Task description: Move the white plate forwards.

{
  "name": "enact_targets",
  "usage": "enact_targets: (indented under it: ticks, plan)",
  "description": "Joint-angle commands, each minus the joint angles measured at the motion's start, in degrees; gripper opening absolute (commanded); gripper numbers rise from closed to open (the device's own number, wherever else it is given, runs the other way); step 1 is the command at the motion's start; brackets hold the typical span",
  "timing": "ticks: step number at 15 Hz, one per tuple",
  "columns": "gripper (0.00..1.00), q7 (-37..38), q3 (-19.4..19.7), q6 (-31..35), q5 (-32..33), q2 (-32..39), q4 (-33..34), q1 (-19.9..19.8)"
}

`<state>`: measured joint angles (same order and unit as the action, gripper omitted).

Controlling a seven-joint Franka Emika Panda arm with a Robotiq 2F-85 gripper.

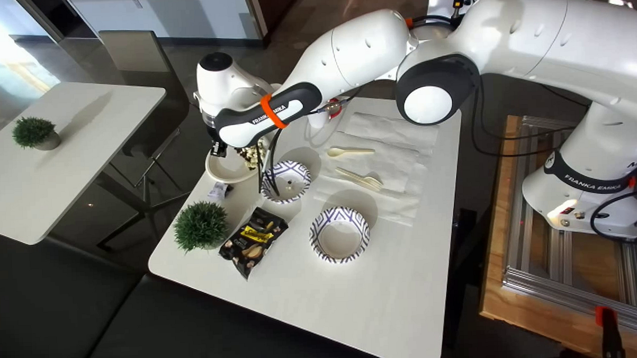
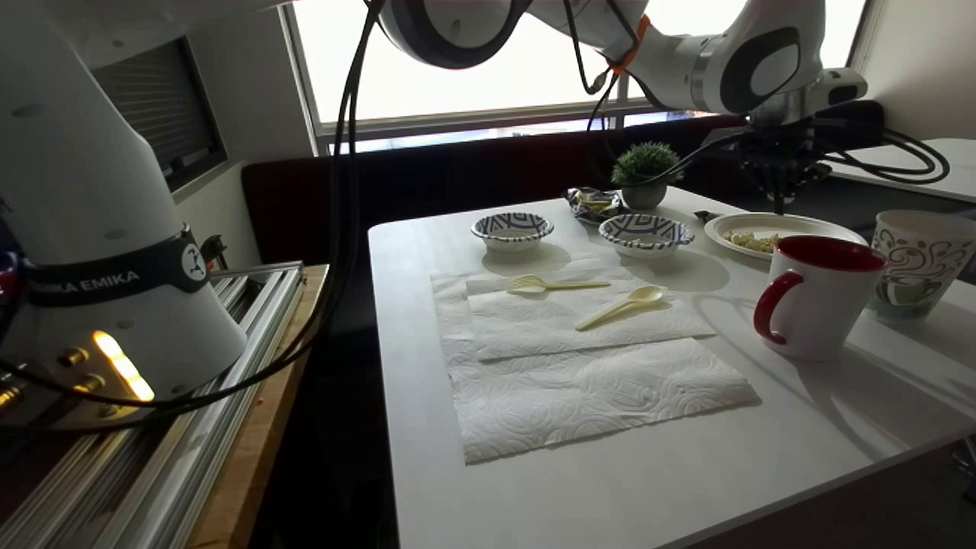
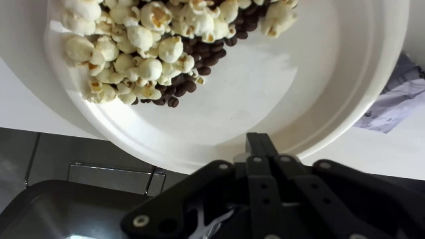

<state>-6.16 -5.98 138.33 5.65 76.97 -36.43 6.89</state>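
The white plate (image 1: 234,174) is a round shallow dish near the table's far edge. It shows in both exterior views (image 2: 820,227) and fills much of the wrist view (image 3: 239,99). Popcorn (image 3: 146,56) and dark beans (image 3: 206,53) lie on one side of it. My gripper points down over the plate's bare side, near the rim, in both exterior views (image 1: 219,149) (image 2: 778,204). In the wrist view its fingertips (image 3: 260,135) are together with nothing between them. I cannot tell whether the tips touch the plate.
Two patterned bowls (image 1: 303,174) (image 1: 358,225), a black snack bag (image 1: 254,242), a potted plant (image 1: 201,225) and a small wrapper (image 3: 395,96) stand near the plate. A red-handled mug (image 2: 816,313) and paper cup (image 2: 919,267) are beside it. The plate's rim overlaps the table edge in the wrist view.
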Motion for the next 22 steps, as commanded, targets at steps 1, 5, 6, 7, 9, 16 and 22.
enact_targets:
  ticks: [1,5,6,7,9,16,22]
  plan:
    - [0.02,-2.06,-1.14,0.40,-0.60,2.41,3.84,-0.39]
    - [0.02,-1.95,-1.32,-1.26,-0.78,2.11,3.77,-0.40]
    - [0.02,-1.70,-1.26,-1.62,-0.72,1.99,3.70,-0.36]
    - [0.02,-1.35,-1.20,-2.41,-0.74,1.73,3.47,-0.33]
    - [0.02,-1.05,-0.90,-2.96,-0.55,1.71,3.51,-0.24]
    - [0.02,-0.17,-0.55,-6.61,-0.45,1.45,3.57,-0.16]
    - [0.03,-0.25,-0.30,-6.14,0.00,0.49,1.37,-0.11]
